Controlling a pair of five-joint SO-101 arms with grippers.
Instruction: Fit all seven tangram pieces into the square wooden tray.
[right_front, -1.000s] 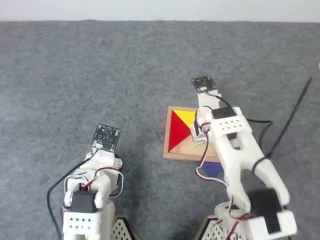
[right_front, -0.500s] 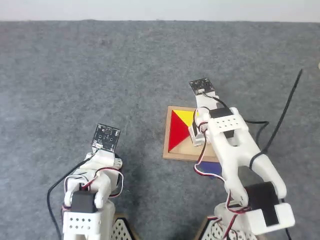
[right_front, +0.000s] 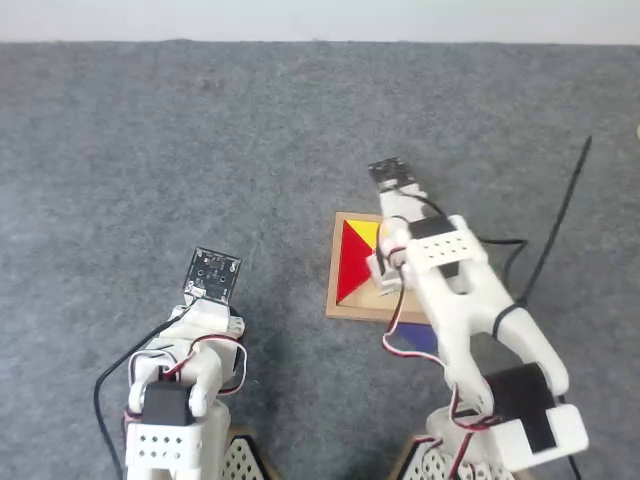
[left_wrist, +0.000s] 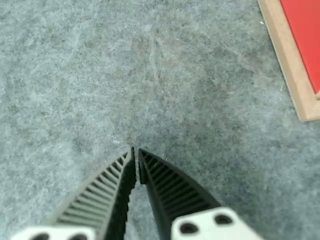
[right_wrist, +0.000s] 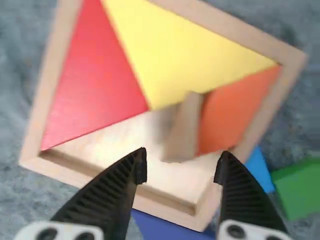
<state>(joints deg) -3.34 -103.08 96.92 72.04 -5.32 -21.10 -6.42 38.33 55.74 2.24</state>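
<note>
Right hand (right_wrist: 181, 161) hangs over the square wooden tray (right_wrist: 31, 159), fingers spread wide and gripping nothing. Straight ahead of the fingertips, the pale wood side of the tilted orange piece (right_wrist: 182, 127) shows in the gap. It is blurred, and it is next to the yellow triangle (right_wrist: 175, 55). The red triangle (right_wrist: 95, 95) lies ahead of one finger and fills that side of the tray. Bare tray floor shows directly under the hand.

Outside the tray, down by the hand's base, a dark blue piece (right_wrist: 165, 229) rests on the surface against the rim. A light blue piece (right_wrist: 258, 169) and a green piece (right_wrist: 299, 187) lie just beside the tray's corner.

Over to the left hand (left_wrist: 136, 152): clenched tight, nothing between the ribbed fingers, low over bare grey felt. The tray's corner lies well off ahead and to one side of it.

The surface (right_front: 200, 140) is grey carpet-like cloth throughout. A pale strip of wall (right_front: 320, 20) runs along its far edge, and a black cable (right_front: 560, 235) trails beside the right arm.
</note>
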